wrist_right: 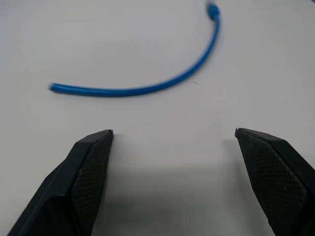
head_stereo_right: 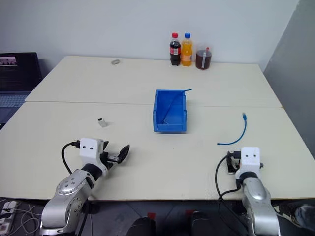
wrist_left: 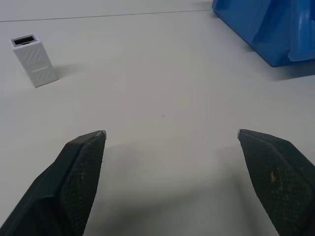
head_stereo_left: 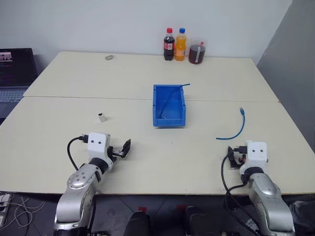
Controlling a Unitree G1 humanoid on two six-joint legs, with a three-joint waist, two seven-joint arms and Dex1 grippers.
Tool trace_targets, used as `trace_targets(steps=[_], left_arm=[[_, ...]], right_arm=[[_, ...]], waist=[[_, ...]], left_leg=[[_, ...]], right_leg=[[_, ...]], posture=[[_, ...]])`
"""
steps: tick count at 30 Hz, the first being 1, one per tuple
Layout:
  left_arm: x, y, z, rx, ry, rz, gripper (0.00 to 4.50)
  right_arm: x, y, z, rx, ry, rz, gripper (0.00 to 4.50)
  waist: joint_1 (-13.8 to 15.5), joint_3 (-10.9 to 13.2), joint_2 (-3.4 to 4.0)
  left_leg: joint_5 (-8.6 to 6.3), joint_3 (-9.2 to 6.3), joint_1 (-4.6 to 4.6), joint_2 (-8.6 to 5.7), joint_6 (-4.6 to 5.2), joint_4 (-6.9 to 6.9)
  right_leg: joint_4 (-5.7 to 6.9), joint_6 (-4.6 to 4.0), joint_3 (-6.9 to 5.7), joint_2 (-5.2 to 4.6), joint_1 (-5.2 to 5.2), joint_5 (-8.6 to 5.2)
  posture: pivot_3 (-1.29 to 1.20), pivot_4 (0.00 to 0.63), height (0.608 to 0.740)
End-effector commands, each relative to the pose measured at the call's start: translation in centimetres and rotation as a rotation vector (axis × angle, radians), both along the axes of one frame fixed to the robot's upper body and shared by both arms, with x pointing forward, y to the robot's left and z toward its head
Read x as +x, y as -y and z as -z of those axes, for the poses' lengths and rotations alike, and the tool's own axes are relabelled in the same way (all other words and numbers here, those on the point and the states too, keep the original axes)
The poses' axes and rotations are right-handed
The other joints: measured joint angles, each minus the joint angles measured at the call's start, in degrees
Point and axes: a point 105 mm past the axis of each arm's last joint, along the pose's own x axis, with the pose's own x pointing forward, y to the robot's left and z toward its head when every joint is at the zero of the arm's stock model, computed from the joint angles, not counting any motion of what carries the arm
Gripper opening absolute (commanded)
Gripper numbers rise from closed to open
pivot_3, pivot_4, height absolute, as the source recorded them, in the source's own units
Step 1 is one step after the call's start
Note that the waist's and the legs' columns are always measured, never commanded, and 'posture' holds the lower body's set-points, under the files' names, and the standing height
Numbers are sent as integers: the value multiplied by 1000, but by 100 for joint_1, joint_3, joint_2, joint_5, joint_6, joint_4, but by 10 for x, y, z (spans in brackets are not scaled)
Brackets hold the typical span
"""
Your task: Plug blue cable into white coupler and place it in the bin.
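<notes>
The blue cable (head_stereo_left: pixel 239 125) lies curved on the table at the right, ahead of my right gripper (wrist_right: pixel 173 132), which is open and empty just short of it. In the right wrist view the cable (wrist_right: pixel 162 83) arcs across beyond the fingertips. The white coupler (head_stereo_left: pixel 102 117) stands on the table at the left, ahead and slightly left of my left gripper (head_stereo_left: pixel 123 149). That gripper (wrist_left: pixel 171 132) is open with nothing in it, and the coupler (wrist_left: pixel 33 60) sits beyond one finger. The blue bin (head_stereo_left: pixel 155 104) stands mid-table between the two arms.
Another thin blue cable (head_stereo_left: pixel 179 86) rests inside the bin, one end poking over its far rim. Two bottles (head_stereo_left: pixel 174 44) and a jar of dark liquid (head_stereo_left: pixel 197 50) stand at the far edge. A small grey object (head_stereo_left: pixel 109 57) lies far left. A laptop (head_stereo_left: pixel 17 69) sits off the table's left.
</notes>
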Motion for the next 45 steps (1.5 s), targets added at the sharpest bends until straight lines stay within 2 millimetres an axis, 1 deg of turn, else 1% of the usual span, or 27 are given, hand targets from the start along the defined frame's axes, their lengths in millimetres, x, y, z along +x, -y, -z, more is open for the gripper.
trace_targets(steps=[1,3,11,20,22,24,26,30,32,33,34,37,39,42,45], left_arm=[[1,-17,-12,3,52,-99,4500],[2,-22,-13,-3,57,-132,4500],[2,-20,-12,-1,52,-145,4500],[-2,-22,-9,1,45,-170,4500],[-2,-21,-10,2,50,-152,4500],[0,-17,-17,35,68,-90,4500],[5,0,-31,120,109,72,4500],[18,36,-59,180,181,356,4500],[22,64,-75,189,210,549,4500],[22,80,-82,197,218,659,4500],[21,91,-86,210,222,738,4500],[22,121,-93,229,206,944,4500],[26,136,-95,238,204,1024,4500],[31,155,-90,266,192,1123,4500],[38,172,-88,252,208,1156,4500]], right_arm=[[4,3,-17,-9,58,18,4215],[7,2,-18,-3,64,17,4215],[13,2,-21,-3,75,14,4215],[13,4,-21,-8,69,11,4215],[14,6,-25,-16,77,13,4215],[17,8,-34,-25,97,10,4215],[24,10,-46,-21,119,5,4215],[48,21,-63,14,138,12,4215],[65,28,-65,36,117,-1,4215],[73,30,-63,56,92,-11,4215],[79,32,-61,76,74,-13,4215],[103,41,-54,120,9,-10,4215],[116,48,-49,116,-35,-7,4215],[131,57,-43,118,-71,-1,4215],[142,54,-38,126,-90,-23,4215]], waist=[[-15,0,0],[-26,1,1],[19,1,1],[13,1,1],[13,1,1],[13,1,1],[11,3,0],[20,9,8],[26,9,9],[25,8,9],[22,9,8],[12,6,15],[3,17,21],[-10,18,25],[-37,19,28]], left_leg=[[0,1,1,1,0,0],[0,0,3,1,0,0],[-1,-1,-6,-1,0,-1],[0,-1,-4,0,0,-1],[0,-1,-4,-1,0,0],[0,0,-4,-1,0,0],[0,0,-3,0,0,-1],[0,0,-4,-1,0,2],[0,2,-5,-2,0,5],[0,2,-5,-4,1,5],[0,5,-5,-5,0,3],[0,8,-10,-5,1,-1],[-2,10,-10,-6,4,1],[-2,13,-24,-8,5,-4],[-7,12,-25,-7,14,-8]], right_leg=[[0,0,1,2,0,0],[3,0,2,2,0,0],[-4,-2,0,2,-1,-1],[-1,-2,0,2,-1,-2],[-1,-2,0,2,-1,-2],[-1,-2,0,2,-2,-2],[0,-2,0,3,-2,-2],[3,-2,0,5,-7,-1],[1,-1,0,5,-4,0],[0,2,-1,4,-2,2],[-3,5,1,4,0,4],[-9,-20,2,5,-2,16],[-2,-29,3,5,-2,13],[-6,-29,6,5,-18,13],[-3,-37,6,7,-22,8]], posture=[[0,150,740],[0,150,740],[0,150,740],[0,150,740],[0,150,740],[0,150,740],[0,150,740],[0,150,740],[0,150,740],[0,150,740],[0,150,740],[0,150,740],[0,150,740],[0,150,740],[0,150,740]])
